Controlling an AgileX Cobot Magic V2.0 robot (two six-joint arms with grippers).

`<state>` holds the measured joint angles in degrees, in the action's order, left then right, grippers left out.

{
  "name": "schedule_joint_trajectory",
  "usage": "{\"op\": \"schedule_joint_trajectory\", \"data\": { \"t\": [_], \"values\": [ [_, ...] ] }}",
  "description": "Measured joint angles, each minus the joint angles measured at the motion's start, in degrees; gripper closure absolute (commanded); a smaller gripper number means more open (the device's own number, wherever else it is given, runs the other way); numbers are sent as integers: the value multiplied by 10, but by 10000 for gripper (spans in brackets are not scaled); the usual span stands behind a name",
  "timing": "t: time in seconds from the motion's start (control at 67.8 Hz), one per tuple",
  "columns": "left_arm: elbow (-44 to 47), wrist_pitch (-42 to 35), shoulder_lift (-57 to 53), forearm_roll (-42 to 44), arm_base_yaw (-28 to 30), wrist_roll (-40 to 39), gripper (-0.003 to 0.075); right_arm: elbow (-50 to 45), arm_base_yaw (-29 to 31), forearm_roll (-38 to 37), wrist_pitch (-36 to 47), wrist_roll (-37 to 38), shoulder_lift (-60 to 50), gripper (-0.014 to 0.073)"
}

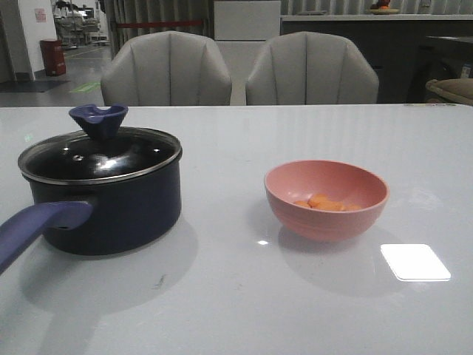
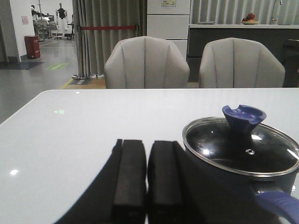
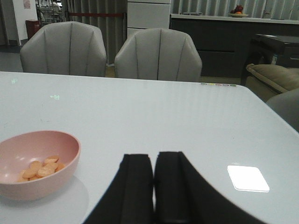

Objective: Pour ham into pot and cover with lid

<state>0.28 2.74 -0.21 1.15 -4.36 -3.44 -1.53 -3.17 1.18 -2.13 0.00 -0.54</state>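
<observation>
My left gripper (image 2: 147,186) has its two black fingers slightly open with only a narrow gap between them, pinching nothing, and my right gripper (image 3: 153,191) is the same: two fingers slightly apart, empty. Both hang low over the white table (image 1: 236,310), and their bases are cut off by the wrist frames; neither arm shows in the front view. Just beside my left fingers stands the one pot (image 1: 111,207), dark and round, its single purple-blue handle (image 1: 37,225) running out of frame at the near left. One glass lid (image 1: 100,155) sits on the pot, its metal rim resting on the pot's edge, with one blue knob (image 1: 98,120) on top and one small vent hole (image 2: 251,151); the dark, reflective glass hides whatever is inside. Well apart from the pot, toward my right side, stands one pink bowl (image 1: 327,200), and the ham (image 3: 41,169) lies in its bottom as a small pile of orange pieces, overlapping so I cannot count them surely. In the right wrist view the bowl's edge is cut off. Two grey chairs (image 1: 166,70) stand beyond the table's far edge.
</observation>
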Motion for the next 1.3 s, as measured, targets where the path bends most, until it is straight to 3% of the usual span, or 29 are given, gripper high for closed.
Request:
{"op": "schedule_joint_trajectory", "data": {
  "t": [0.915, 1.165, 1.298],
  "values": [
    [0, -12, 0, 1, 0, 0, 607, 0, 0, 0, 0, 0, 0, 407],
    [-3, -120, 0, 0, 0, 0, 607, 0, 0, 0, 0, 0, 0, 407],
    [-58, -58, 6, -1, 0, 0, 607, 0, 0, 0, 0, 0, 0, 407]
  ]
}}
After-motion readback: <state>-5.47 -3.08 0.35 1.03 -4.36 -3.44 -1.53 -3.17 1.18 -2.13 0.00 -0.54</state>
